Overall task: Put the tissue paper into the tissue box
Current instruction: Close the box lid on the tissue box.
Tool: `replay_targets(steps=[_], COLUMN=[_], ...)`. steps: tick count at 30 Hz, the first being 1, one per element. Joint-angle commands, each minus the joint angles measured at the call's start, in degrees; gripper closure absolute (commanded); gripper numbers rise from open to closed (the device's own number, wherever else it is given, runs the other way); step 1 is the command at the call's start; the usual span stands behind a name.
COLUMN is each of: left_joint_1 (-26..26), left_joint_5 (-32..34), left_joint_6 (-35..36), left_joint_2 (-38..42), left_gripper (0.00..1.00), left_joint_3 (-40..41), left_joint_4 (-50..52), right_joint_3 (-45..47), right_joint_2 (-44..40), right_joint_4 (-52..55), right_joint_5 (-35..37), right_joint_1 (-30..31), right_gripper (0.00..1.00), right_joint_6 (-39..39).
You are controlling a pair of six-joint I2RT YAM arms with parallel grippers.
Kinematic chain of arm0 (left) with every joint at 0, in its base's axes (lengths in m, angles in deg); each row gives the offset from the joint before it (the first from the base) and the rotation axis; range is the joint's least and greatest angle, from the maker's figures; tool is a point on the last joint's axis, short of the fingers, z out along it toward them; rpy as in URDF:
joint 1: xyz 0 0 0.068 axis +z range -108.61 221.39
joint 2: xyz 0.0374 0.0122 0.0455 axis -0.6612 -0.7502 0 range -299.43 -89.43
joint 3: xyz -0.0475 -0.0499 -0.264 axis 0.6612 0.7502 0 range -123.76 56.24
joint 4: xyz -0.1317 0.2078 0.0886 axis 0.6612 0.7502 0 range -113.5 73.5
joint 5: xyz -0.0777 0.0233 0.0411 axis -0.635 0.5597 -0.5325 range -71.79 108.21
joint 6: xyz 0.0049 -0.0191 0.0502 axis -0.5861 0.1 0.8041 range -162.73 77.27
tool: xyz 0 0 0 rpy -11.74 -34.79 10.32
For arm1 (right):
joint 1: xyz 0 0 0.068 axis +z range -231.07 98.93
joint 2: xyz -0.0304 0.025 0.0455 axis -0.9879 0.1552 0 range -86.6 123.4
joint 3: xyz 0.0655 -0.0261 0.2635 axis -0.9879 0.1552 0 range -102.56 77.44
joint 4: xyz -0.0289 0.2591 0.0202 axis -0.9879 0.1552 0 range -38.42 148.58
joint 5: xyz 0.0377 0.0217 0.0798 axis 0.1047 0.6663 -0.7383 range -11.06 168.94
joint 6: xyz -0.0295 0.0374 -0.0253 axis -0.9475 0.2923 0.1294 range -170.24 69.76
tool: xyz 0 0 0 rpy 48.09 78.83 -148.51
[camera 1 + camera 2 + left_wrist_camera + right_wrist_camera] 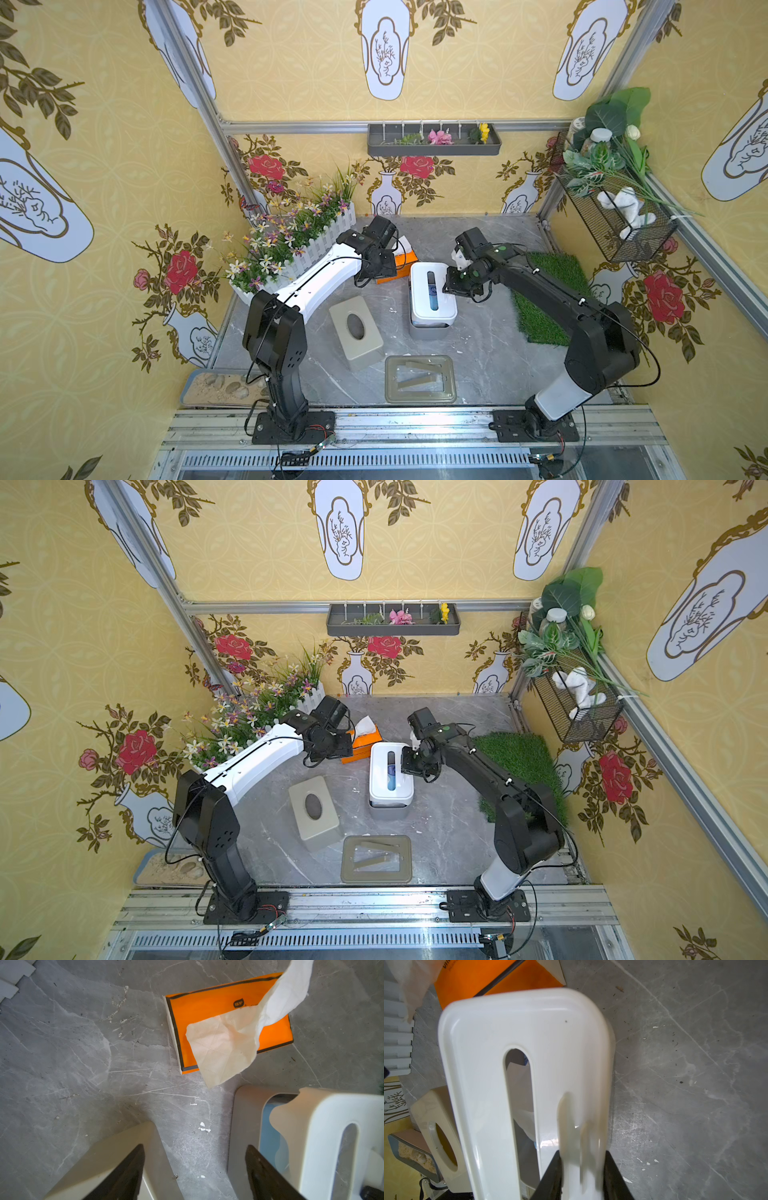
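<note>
**Orange pack loose; box lid in grip**

Orange film tissue pack lies flat on the grey marbled table, just beside the tissue box; one crinkled sheet stands out. Judged light, squashy, slippery: take it across the narrow width. Right fingers pinch the glossy rigid white lid edge. Left fingers spread, empty.

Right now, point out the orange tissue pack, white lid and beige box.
orange tissue pack (pixel 203 1005), left wrist view, orange top face.
white lid (pixel 419 291), a top view, flat beside the slot.
beige box (pixel 338 318), a top view, top, beside the hole.
</note>
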Motion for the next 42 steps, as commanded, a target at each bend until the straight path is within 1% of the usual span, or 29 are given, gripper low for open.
replay_targets(steps=[1, 15, 22, 26, 34, 42], left_joint_1=[0.1, 0.1, 0.01, -0.81, -2.63, -2.57], left_joint_5=[-0.41, -1.35, -4.19, -6.56, -9.37, -8.87], left_joint_6=[0.06, -1.04, -4.06, -5.82, -7.31, -7.06], left_joint_2=[-0.6, -0.43, 1.82, 2.33, -3.05, -5.69], left_gripper=[0.22, 0.22, 0.29, 0.3, 0.3, 0.3], left_joint_3=[-0.02, 2.41, 8.68, 11.9, 10.08, 8.77], left_joint_4=[0.09, -0.52, -1.78, -4.33, -6.68, -7.19], right_joint_3=[0.52, 1.23, 1.1, 1.04, 1.9, 0.42], right_joint_2=[-0.21, 0.95, 0.42, -0.02, -0.64, 0.66], right_joint_4=[-2.2, -3.09, -3.29, -3.44, -3.79, -2.15], right_joint_5=[-1.9, -2.26, -2.39, -2.87, -2.87, -3.83], right_joint_1=[0.09, 0.26, 0.32, 0.36, 0.36, 0.44], right_gripper=[0.92, 0.92, 0.92, 0.92, 0.92, 0.93], right_joint_6=[0.4, 1.06, 0.88, 0.06, -1.48, -3.5])
